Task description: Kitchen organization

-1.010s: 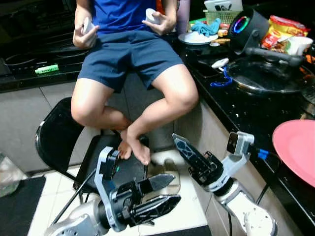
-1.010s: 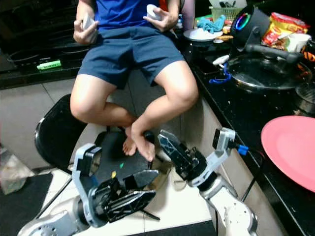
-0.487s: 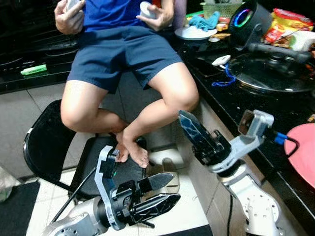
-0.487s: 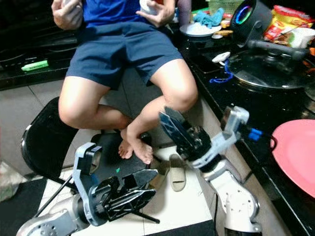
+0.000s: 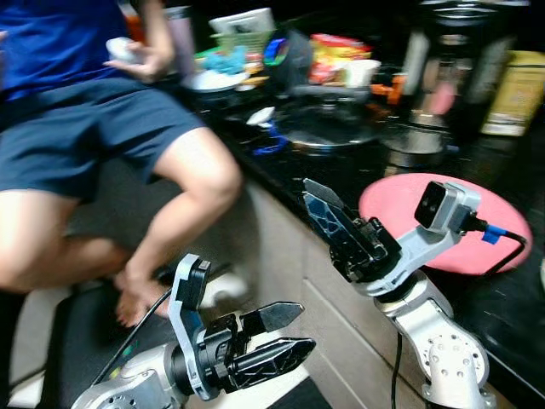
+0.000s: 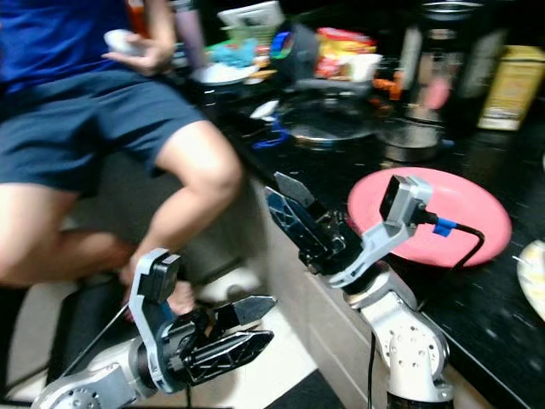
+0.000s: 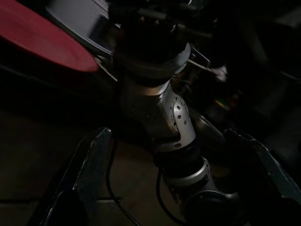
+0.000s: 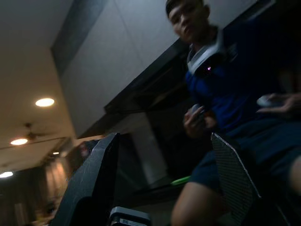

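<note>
on black counter (image 5: 477,298), empty pink plate (image 5: 400,200)

Your counter (image 5: 358,175) runs along the frame's right side, plate (image 5: 400,192) on it at center right, pan (image 5: 328,128) behind it. Person (image 5: 94,145) sits upper left. Left gripper (image 5: 277,336) bottom center, right gripper (image 5: 328,221) above it.
</note>
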Motion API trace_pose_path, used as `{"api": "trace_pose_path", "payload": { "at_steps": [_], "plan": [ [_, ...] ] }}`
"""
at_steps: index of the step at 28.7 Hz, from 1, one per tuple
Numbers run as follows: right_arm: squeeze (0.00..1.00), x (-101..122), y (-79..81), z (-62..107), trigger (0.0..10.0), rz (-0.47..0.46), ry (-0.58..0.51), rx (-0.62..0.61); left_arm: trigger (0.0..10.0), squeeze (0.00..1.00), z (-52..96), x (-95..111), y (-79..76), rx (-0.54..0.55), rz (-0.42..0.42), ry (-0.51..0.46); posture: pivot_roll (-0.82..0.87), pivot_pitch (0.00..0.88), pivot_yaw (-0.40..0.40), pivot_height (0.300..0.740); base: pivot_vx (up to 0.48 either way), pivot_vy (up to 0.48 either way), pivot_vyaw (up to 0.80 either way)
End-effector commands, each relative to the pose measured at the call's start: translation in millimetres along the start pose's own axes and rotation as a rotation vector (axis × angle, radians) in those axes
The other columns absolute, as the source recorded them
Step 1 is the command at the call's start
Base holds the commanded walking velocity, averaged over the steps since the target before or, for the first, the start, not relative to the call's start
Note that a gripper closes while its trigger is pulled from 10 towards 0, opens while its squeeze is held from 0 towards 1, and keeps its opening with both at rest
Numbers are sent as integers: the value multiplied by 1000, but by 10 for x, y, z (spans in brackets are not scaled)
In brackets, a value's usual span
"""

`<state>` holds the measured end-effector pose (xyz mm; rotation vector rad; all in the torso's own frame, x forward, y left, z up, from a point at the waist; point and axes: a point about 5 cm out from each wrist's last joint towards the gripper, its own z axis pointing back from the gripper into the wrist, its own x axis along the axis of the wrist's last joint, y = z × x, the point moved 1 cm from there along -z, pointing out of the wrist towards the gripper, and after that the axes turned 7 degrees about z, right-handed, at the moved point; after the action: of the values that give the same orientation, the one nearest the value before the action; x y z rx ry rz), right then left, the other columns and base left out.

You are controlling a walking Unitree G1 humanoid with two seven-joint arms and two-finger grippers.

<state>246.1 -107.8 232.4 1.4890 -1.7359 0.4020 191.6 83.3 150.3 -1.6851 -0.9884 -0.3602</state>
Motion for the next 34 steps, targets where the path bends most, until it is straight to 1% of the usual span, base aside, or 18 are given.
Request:
{"api": "trace_pose_path", "payload": {
  "at_steps": [1,4,7,10,12,13,14,15,16,17,19,20,22,23,25,26,27,34],
  "plan": [
    [0,3,52,-106,10000,38,30,27,10000,0,31,1,19,13,-3,14,-40,0,62,740,0,0,-775],
    [0,20,62,-157,10000,74,47,29,10000,0,33,2,17,12,-2,13,-40,0,62,740,0,0,-775],
    [0,72,68,-276,10000,171,98,19,10000,0,25,-1,13,12,-1,10,-37,0,61,740,0,0,-775],
    [0,90,80,-304,10000,201,115,26,10000,0,24,-1,13,12,-1,9,-36,0,61,740,0,0,-775],
    [0,108,87,-325,10000,237,134,32,10000,0,24,-2,14,12,0,8,-36,0,60,740,0,0,-775],
    [0,135,100,-356,10000,279,156,41,10000,0,23,-3,13,12,0,7,-36,0,61,740,0,0,-775],
    [0,135,100,-356,10000,279,156,41,10000,0,23,-3,13,12,0,7,-36,0,61,740,0,0,-775],
    [0,163,113,-385,10000,324,181,50,10000,0,22,-3,12,12,1,6,-36,0,59,740,0,0,-775],
    [0,209,133,-442,10000,417,232,59,10000,0,20,-4,10,11,1,5,-35,0,60,740,0,0,-769],
    [0,209,133,-442,10000,417,232,59,10000,0,20,-4,10,11,1,5,-35,0,60,740,0,0,-769],
    [0,231,133,-468,10000,473,259,54,10000,0,20,-4,9,10,2,5,-35,0,59,740,0,0,-772],
    [0,231,133,-468,10000,473,259,54,10000,0,20,-4,9,10,2,5,-35,0,59,740,0,0,-775],
    [0,247,85,-484,10000,532,288,13,10000,0,21,-3,8,10,2,6,-35,0,60,740,0,0,-772],
    [0,247,85,-484,10000,532,288,13,10000,0,21,-3,8,10,2,6,-35,0,60,740,0,0,-769],
    [0,246,27,-478,10000,604,343,-19,10000,0,21,-3,7,9,3,7,-35,0,61,740,0,0,-772],
    [0,246,27,-478,10000,604,343,-19,10000,0,21,-3,7,9,3,7,-35,0,61,740,0,0,-775],
    [0,237,-18,-466,10000,669,404,-34,10000,0,22,-5,7,8,2,10,-36,0,60,740,0,0,-775],
    [0,248,-28,-460,10000,721,448,-27,10000,0,19,-11,2,11,-5,15,-33,0,58,740,0,0,-775]
  ]
}}
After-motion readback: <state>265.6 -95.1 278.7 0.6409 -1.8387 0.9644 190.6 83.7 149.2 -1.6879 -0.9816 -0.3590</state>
